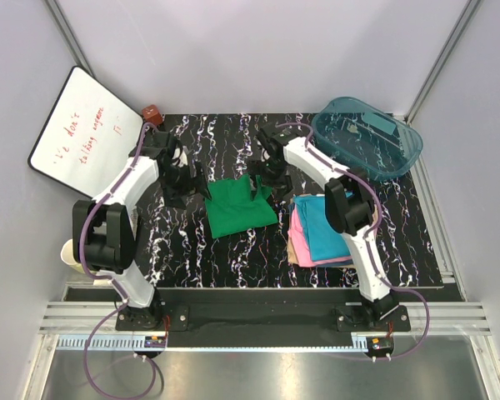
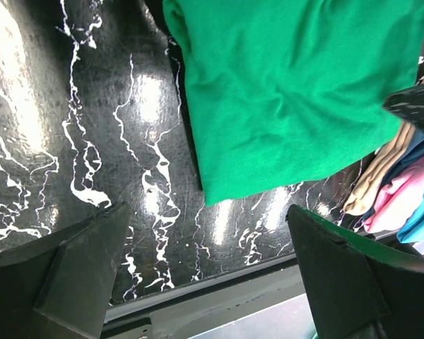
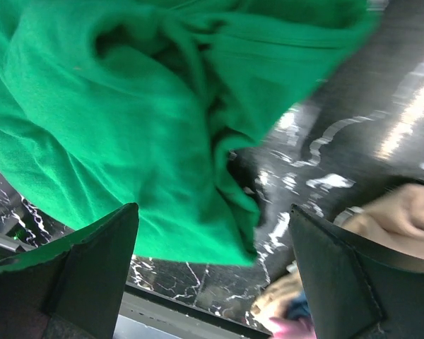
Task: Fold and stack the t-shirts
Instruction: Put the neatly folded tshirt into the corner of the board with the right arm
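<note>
Your left claw (image 1: 186, 180) hangs low with its jaws spread wide and nothing between them. It is over the table (image 1: 183, 250), a glossy black slab streaked with white veins. Well out to its left, a whiteboard (image 1: 83, 133) with red handwriting leans against the pale grey walls (image 1: 250, 50). A small reddish-brown object (image 1: 152, 111) sits beyond the claw at the table's far edge. Just right of this claw the green t-shirt (image 1: 240, 206) lies flat on the marble, folded into a rough square. From the left wrist, its corner ends ahead of the fingers (image 2: 78, 268), apart from them.

Your right claw (image 1: 265, 179) stands at that shirt's far right corner, also gaping and gripping nothing. Seen from its own wrist, the green cloth bunches in loose folds just in front of the fingers (image 3: 92, 261). To its right and nearer the arm bases is the stack, partly hidden by the right arm. The teal-blue t-shirt (image 1: 318, 227) is on top, then the pink t-shirt (image 1: 298, 227), with the tan t-shirt (image 1: 295, 250) at the bottom. Beyond and right of the claw, a clear teal tub (image 1: 367, 137) sits on the far corner. A metal rail (image 1: 258, 340) runs along the near edge.
</note>
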Available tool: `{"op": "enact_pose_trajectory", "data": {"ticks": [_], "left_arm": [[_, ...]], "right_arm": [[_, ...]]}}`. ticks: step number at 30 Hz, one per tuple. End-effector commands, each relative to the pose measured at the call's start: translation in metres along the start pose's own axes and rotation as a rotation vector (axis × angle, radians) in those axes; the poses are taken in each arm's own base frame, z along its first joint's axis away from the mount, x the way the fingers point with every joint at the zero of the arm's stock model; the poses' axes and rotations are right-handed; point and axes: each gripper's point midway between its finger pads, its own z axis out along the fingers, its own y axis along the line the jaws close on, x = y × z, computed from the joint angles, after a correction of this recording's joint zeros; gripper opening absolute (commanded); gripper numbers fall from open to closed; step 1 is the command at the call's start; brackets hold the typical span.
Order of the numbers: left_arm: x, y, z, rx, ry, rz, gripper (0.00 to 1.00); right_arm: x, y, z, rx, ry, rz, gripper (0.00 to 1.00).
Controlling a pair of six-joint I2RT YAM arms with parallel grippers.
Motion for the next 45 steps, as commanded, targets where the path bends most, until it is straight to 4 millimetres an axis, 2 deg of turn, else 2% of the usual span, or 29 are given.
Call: {"op": "enact_pose_trajectory", "data": {"ticks": [1,10,11,14,16,18,21,22,24,25,27,28,29,30,32,33,35,36,38,43,45], "left_arm": [[-0.002,0.001,-0.011,-0.006,-0.041,0.0,0.99],[-0.002,0.0,-0.016,-0.009,-0.05,0.007,0.99],[-0.002,0.001,-0.016,-0.011,-0.049,0.007,0.99],[-0.002,0.0,-0.017,-0.01,-0.05,0.009,0.99],[-0.003,0.0,-0.018,-0.013,-0.051,0.01,0.99],[-0.003,-0.001,-0.018,-0.012,-0.051,0.012,0.99],[-0.004,-0.001,-0.018,-0.01,-0.048,0.012,0.99],[-0.005,-0.002,-0.018,-0.008,-0.049,0.012,0.99],[-0.006,-0.002,-0.016,-0.006,-0.045,0.011,0.99],[-0.007,-0.002,-0.015,-0.005,-0.042,0.01,0.99],[-0.01,-0.004,-0.015,0.0,-0.045,0.013,0.99],[-0.01,-0.005,-0.014,0.004,-0.04,0.012,0.99],[-0.012,-0.005,-0.014,0.005,-0.043,0.015,0.99],[-0.013,-0.007,-0.014,0.007,-0.045,0.019,0.99],[-0.015,-0.007,-0.013,0.01,-0.041,0.021,0.99],[-0.016,-0.007,-0.012,0.011,-0.039,0.022,0.99],[-0.016,-0.009,-0.012,0.019,-0.038,0.024,0.99],[-0.017,-0.009,-0.012,0.02,-0.037,0.026,0.99],[-0.017,-0.009,-0.011,0.022,-0.037,0.031,0.99],[-0.015,-0.009,-0.008,0.028,-0.023,0.041,0.99],[-0.014,-0.009,-0.008,0.031,-0.021,0.045,0.99]], "right_arm": [[0.001,0.028,0.014,-0.046,-0.001,-0.069,0.94],[0.004,0.011,0.059,0.098,0.017,-0.055,0.93],[0.006,0.011,0.062,0.097,0.026,-0.06,0.87],[0.014,0.011,0.073,0.101,0.06,-0.073,0.56],[0.022,0.011,0.077,0.092,0.098,-0.077,0.16],[0.028,0.007,0.078,0.117,0.115,-0.084,0.0],[0.035,-0.002,0.064,0.168,0.11,-0.096,0.0],[0.031,0.001,0.048,0.172,0.075,-0.103,0.0],[0.03,-0.008,0.034,0.216,0.044,-0.111,0.0],[0.026,-0.003,0.013,0.206,0.001,-0.115,0.0],[0.024,-0.009,-0.004,0.247,-0.041,-0.121,0.0],[0.021,-0.006,-0.025,0.242,-0.085,-0.123,0.0],[0.021,-0.009,-0.033,0.258,-0.105,-0.124,0.0],[0.018,-0.006,-0.052,0.249,-0.149,-0.123,0.0],[0.02,-0.007,-0.066,0.257,-0.174,-0.125,0.0],[0.022,-0.006,-0.08,0.253,-0.199,-0.116,0.0],[0.027,-0.008,-0.091,0.255,-0.211,-0.102,0.0],[0.028,-0.004,-0.103,0.238,-0.239,-0.098,0.0],[0.031,0.001,-0.113,0.211,-0.248,-0.092,0.0],[0.025,0.016,-0.144,0.148,-0.312,-0.077,0.0],[0.028,0.015,-0.152,0.158,-0.311,-0.072,0.0]]}}
